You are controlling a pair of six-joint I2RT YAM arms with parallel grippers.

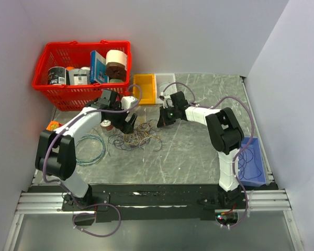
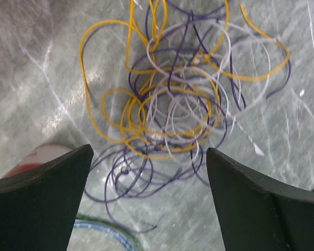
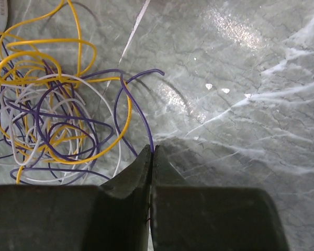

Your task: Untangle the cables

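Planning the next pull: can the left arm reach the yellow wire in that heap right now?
Likely yes: the left gripper hangs open just above the yellow wire, whose loops lie exposed with nothing in between.

Bright, even light; white glare patches lie on the marble-patterned tabletop (image 3: 261,157) in both wrist views. The left wrist view is soft, its cables (image 2: 172,104) blurred, perhaps by motion.

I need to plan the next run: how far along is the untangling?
Some looks done: a purple cable lies apart in the blue bin, but the remaining yellow, white and purple cables lie interlaced in one heap. In hand: the right gripper is shut on a purple strand at the heap's edge; the left gripper hangs open above the heap. Still to do: pulling every remaining cable free.
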